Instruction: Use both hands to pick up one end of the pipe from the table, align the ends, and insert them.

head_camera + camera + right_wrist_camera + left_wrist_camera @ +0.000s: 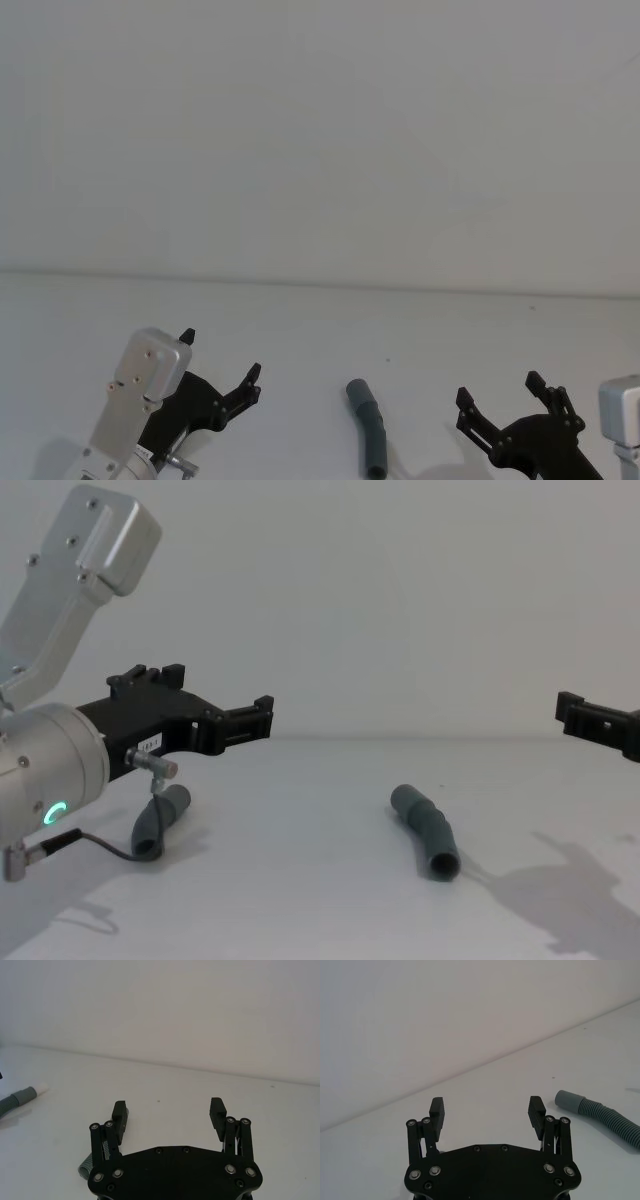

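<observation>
Two dark-grey pieces of the pipe lie on the white table (pixel 320 330). One piece (pixel 368 428) (pixel 427 832) rests between my grippers, its hollow cuff (pixel 566 1099) towards the far side. The other piece (pixel 158 818) lies under my left arm; its white-tipped end (pixel 39 1088) shows in the right wrist view. My left gripper (pixel 221 354) (pixel 486 1107) hovers open to the left of the middle piece. To the right of that piece, my right gripper (pixel 498 390) (pixel 168 1110) also hovers open. Neither holds anything.
A thin black cable (pixel 95 846) hangs from my left wrist beside the left pipe piece. A plain white wall (pixel 320 130) rises behind the table's far edge.
</observation>
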